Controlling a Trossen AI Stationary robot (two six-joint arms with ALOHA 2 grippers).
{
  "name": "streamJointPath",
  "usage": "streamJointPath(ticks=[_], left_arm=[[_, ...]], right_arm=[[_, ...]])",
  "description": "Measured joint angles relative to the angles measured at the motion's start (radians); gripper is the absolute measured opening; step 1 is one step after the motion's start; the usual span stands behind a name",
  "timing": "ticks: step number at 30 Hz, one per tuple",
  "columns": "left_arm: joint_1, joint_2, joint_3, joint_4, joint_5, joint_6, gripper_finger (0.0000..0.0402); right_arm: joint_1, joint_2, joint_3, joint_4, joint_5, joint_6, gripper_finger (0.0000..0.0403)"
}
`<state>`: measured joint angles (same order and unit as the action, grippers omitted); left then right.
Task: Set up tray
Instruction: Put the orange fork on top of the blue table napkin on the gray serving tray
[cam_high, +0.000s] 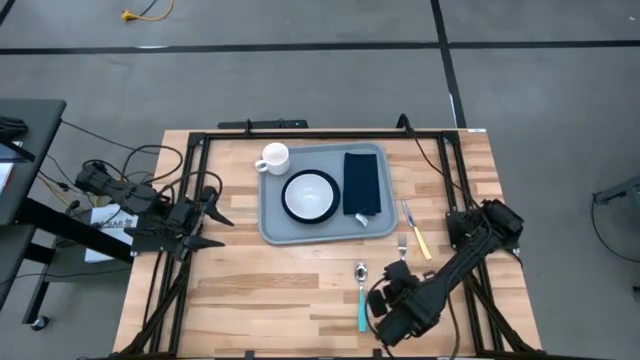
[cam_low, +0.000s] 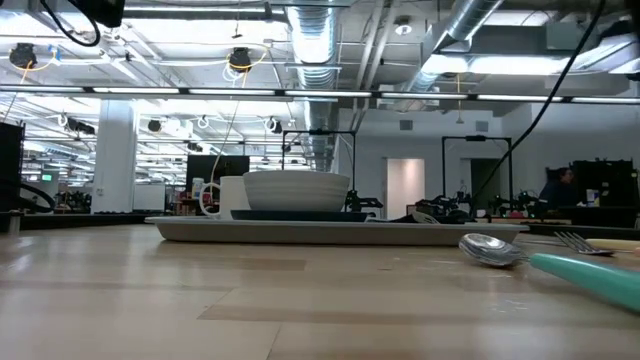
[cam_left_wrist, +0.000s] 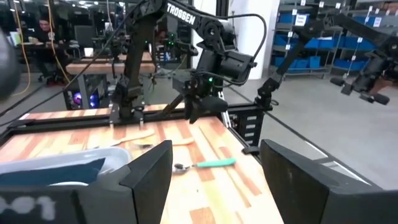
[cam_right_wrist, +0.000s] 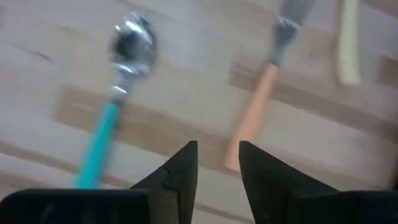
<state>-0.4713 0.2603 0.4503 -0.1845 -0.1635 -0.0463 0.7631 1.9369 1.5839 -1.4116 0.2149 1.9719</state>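
We see the large flat grey-blue tray (cam_high: 272, 222) at the wooden table's (cam_high: 250, 290) far centre, carrying a white bowl on a dark plate (cam_high: 311, 195), navy napkin (cam_high: 361, 183) and white mug (cam_high: 274, 158). Left gripper (cam_high: 212, 215) waits beside it, jaws wide, empty. Right gripper (cam_right_wrist: 217, 163) hangs over the teal-handled spoon (cam_high: 362, 296) and orange-handled fork (cam_right_wrist: 261, 93), jaws partly apart, empty.

A teal-handled spoon (cam_high: 361, 296) lies on the wooden table (cam_high: 260, 290) just beside the right pincer (cam_high: 392, 283), an orange-handled fork (cam_high: 402, 250) just ahead of it, a yellow-handled knife (cam_high: 416, 232) farther on.
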Motion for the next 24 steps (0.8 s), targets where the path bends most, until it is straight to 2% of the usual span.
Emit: streamJointPath(ticks=[5, 9, 15, 19, 21, 24], left_arm=[[0.0, -0.001, 0.0, -0.001, 0.0, 0.009, 0.0231], [0.0, 0.001, 0.0, 0.0, -0.002, 0.008, 0.0231], [0.0, 0.001, 0.0, 0.009, -0.006, -0.001, 0.0231], [0.0, 0.002, 0.0, 0.009, -0.023, -0.002, 0.0231], [0.0, 0.002, 0.0, 0.006, -0.042, 0.0, 0.0231], [0.0, 0.002, 0.0, -0.003, -0.062, 0.011, 0.0231]], right_arm=[[0.01, -0.007, -0.029, -0.08, -0.065, -0.004, 0.0113], [-0.002, -0.065, -0.113, -0.045, -0.08, -0.043, 0.0113], [-0.055, -0.249, -0.309, 0.078, -0.085, -0.119, 0.0113], [-0.072, -0.356, -0.44, 0.221, -0.018, -0.101, 0.0113], [-0.07, -0.371, -0.499, 0.311, 0.013, -0.076, 0.0113], [-0.072, -0.344, -0.559, 0.371, -0.003, -0.066, 0.0118]])
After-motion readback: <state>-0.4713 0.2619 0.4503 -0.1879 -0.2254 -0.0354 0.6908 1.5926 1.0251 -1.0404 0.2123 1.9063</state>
